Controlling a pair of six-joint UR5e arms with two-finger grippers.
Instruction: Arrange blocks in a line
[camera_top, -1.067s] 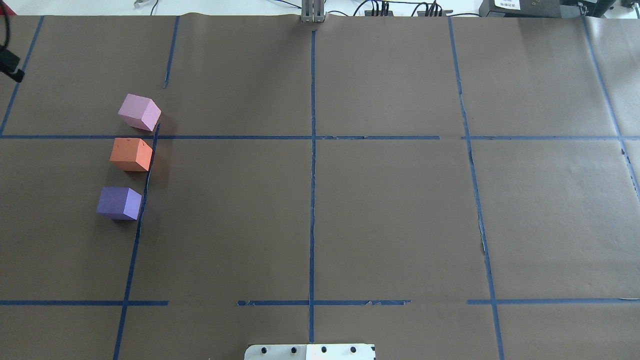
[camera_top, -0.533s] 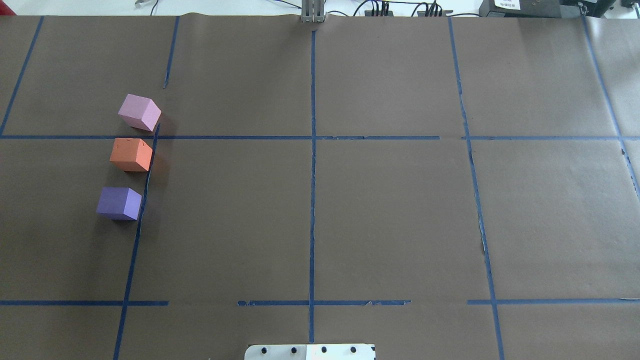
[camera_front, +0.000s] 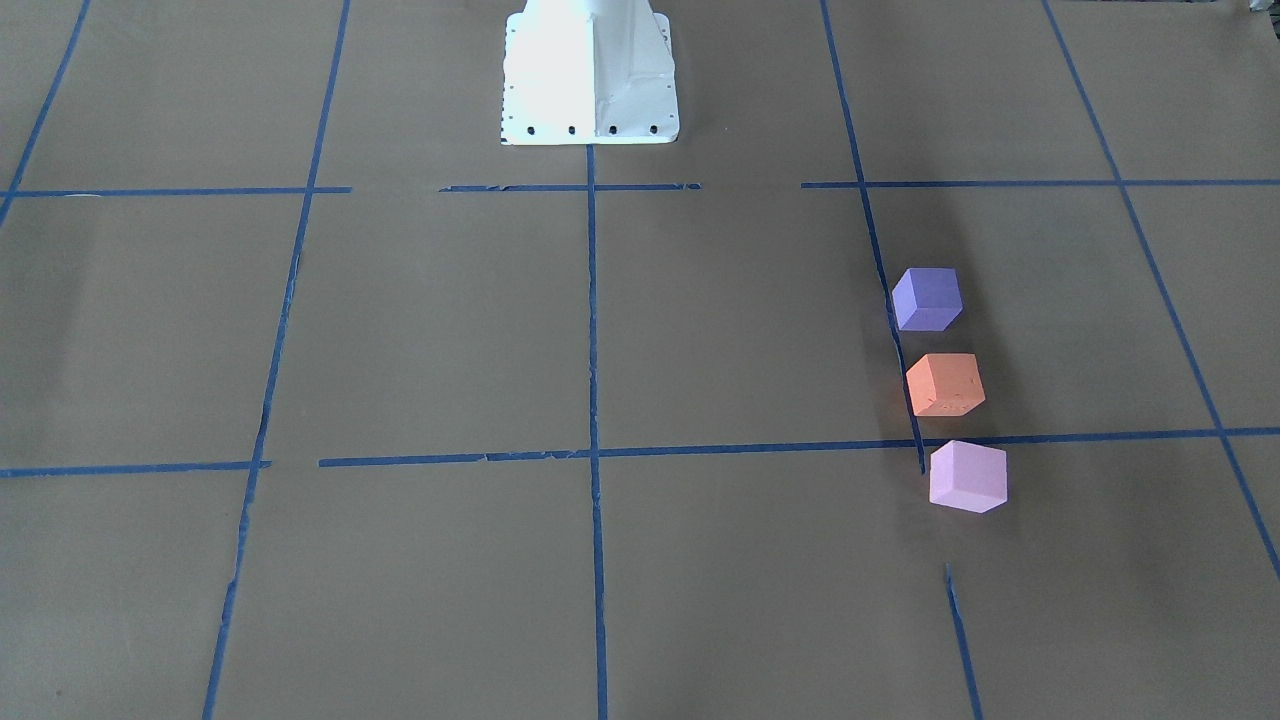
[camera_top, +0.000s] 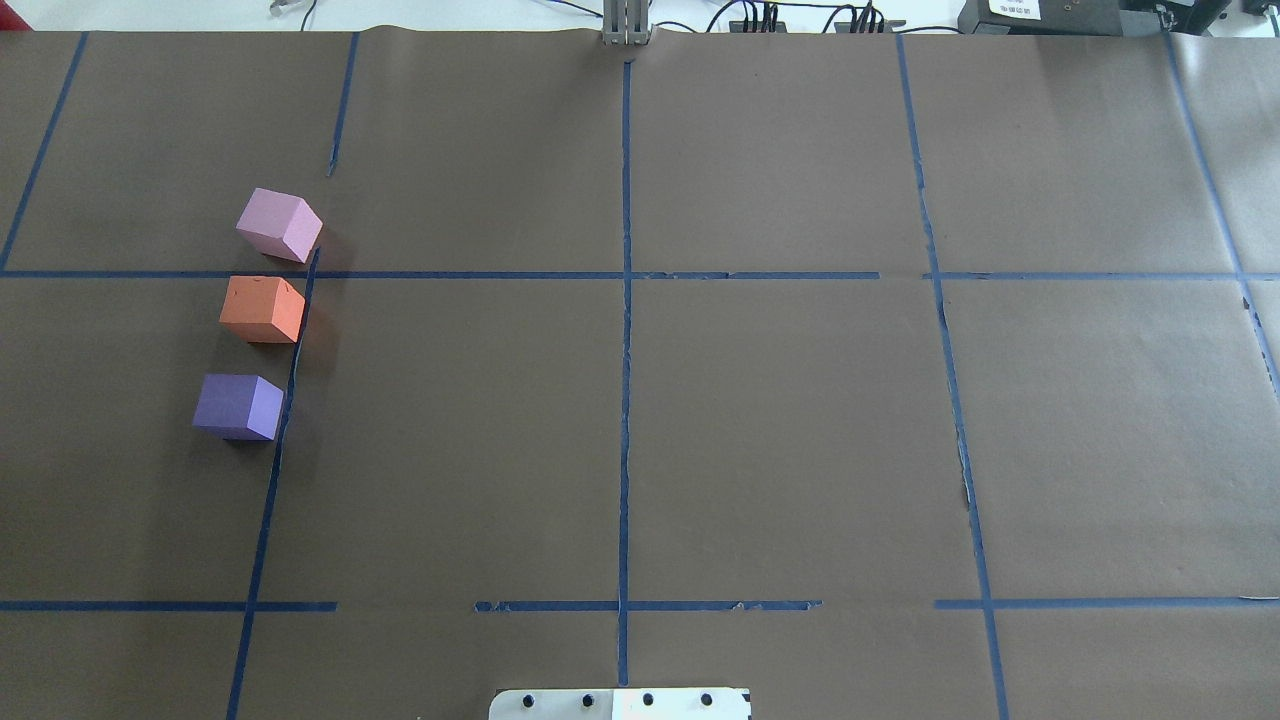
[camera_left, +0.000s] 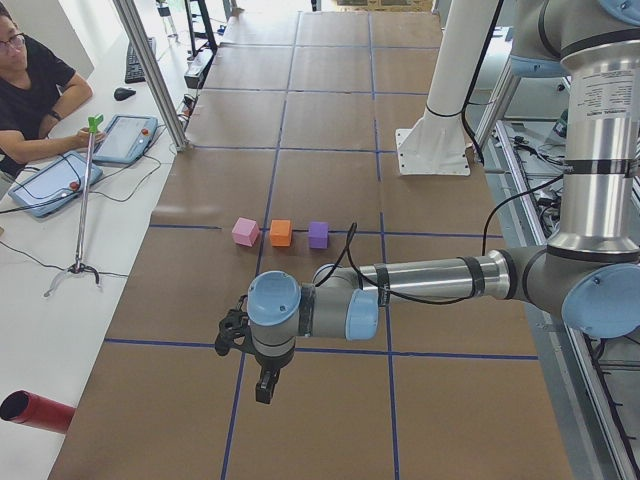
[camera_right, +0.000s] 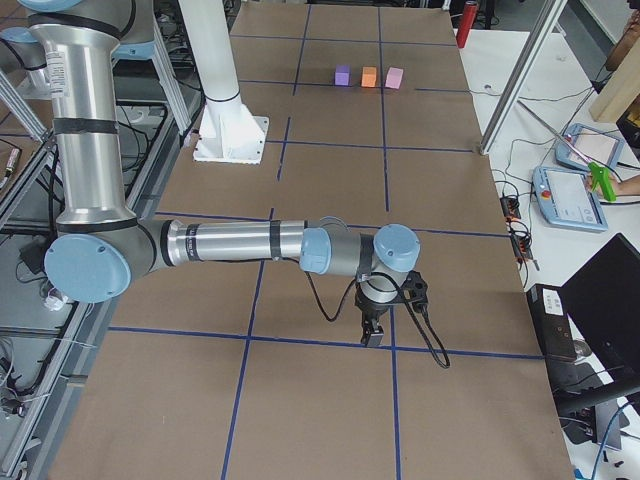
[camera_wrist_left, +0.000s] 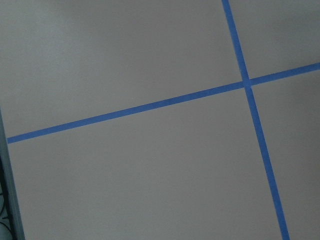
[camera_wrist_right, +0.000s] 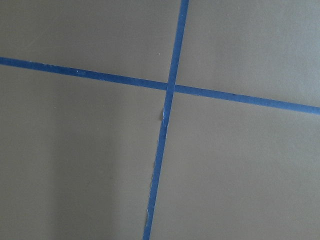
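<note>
Three cubes stand in a row on the brown paper at the robot's left: pale pink (camera_top: 280, 225), orange (camera_top: 262, 310), violet-blue (camera_top: 238, 406), with small gaps between them. The front view shows them too: violet-blue (camera_front: 927, 298), orange (camera_front: 944, 384), pink (camera_front: 967, 476). My left gripper (camera_left: 262, 385) shows only in the exterior left view, high over the table, well away from the cubes. My right gripper (camera_right: 375, 330) shows only in the exterior right view, far from the cubes (camera_right: 369, 76). I cannot tell whether either is open or shut. Both wrist views show paper and tape, the left one also the table's edge.
Blue tape lines (camera_top: 625, 300) mark a grid on the paper. The white robot base (camera_top: 620, 703) stands at the near edge. An operator (camera_left: 30, 90) sits beside tablets at the table's far side. A red cylinder (camera_left: 35, 412) lies off the paper.
A dark part of the left arm at the overhead view's left edge has moved out of view. The three cubes have not moved.
</note>
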